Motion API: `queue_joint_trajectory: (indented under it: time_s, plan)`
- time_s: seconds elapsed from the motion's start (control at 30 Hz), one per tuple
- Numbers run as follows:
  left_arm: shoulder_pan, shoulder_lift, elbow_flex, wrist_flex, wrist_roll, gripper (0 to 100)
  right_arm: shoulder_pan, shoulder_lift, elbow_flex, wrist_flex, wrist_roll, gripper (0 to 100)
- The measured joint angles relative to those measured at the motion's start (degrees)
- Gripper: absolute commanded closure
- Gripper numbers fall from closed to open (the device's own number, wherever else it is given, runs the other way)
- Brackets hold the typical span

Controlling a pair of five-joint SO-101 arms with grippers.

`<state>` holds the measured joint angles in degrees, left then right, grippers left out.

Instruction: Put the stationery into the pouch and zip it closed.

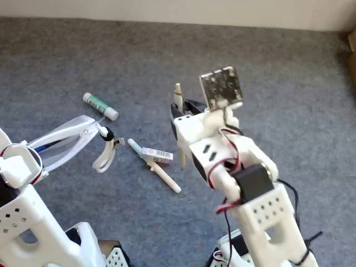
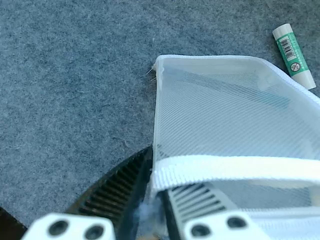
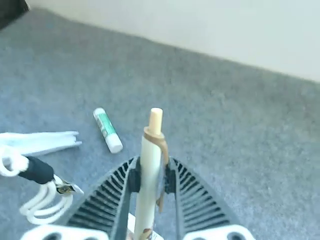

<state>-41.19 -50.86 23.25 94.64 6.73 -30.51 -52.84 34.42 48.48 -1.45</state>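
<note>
1. Up close, the left gripper (image 2: 156, 176) has its jaws pinched narrowly onto the white fabric band along one edge of the pouch (image 2: 225, 125). The pouch is made of see-through white mesh.
2. Through the mesh, something bluish shows inside the pouch. What it is cannot be told.
3. The right gripper (image 3: 150, 174) has its jaws closed tight around a cream pen (image 3: 152, 145). The pen stands upright between them, with its tan clip and blunt top poking out above the jaws.
4. Seen from above, the right gripper (image 1: 179, 108) sits near the middle of the scene over the grey carpet (image 1: 278, 67). The pouch (image 1: 64, 136) is at the left, well apart from it.
5. A white cord loop (image 1: 104, 156) lies beside the end of the pouch nearest the right gripper, bundled by a small black tie.
6. A glue stick (image 1: 100, 106), white with a green label, lies flat on the carpet near that same end of the pouch, not touching it.
7. Between the cord loop and the right arm, a white pen (image 1: 164, 178) with a pale blue cap lies flat on the carpet.
8. A small block (image 1: 157, 154) with a barcode label rests against the middle of the white pen.
</note>
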Motion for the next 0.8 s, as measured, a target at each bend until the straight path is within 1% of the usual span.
queue_joint_trajectory:
  time_s: [0.1,0.27,0.37,0.47,0.63,0.8]
  plan:
    - [0.00,0.00,0.00,0.00,0.00,99,-1.76,-3.08,0.00,0.00,0.00,98.8]
    - [0.00,0.00,0.00,0.00,0.00,99,-7.12,-7.82,0.00,0.00,-0.18,99.1]
    - [0.00,0.00,0.00,0.00,0.00,99,-10.29,-11.52,0.00,0.00,-3.69,99.1]
    - [0.00,0.00,0.00,0.00,0.00,99,-11.87,-14.86,0.00,0.00,-8.00,98.9]
    - [0.00,0.00,0.00,0.00,0.00,99,-14.77,-17.93,0.00,-0.18,-9.14,98.9]
    - [0.00,0.00,0.00,0.00,0.00,99,-17.67,-18.37,0.00,-6.24,-9.32,98.9]
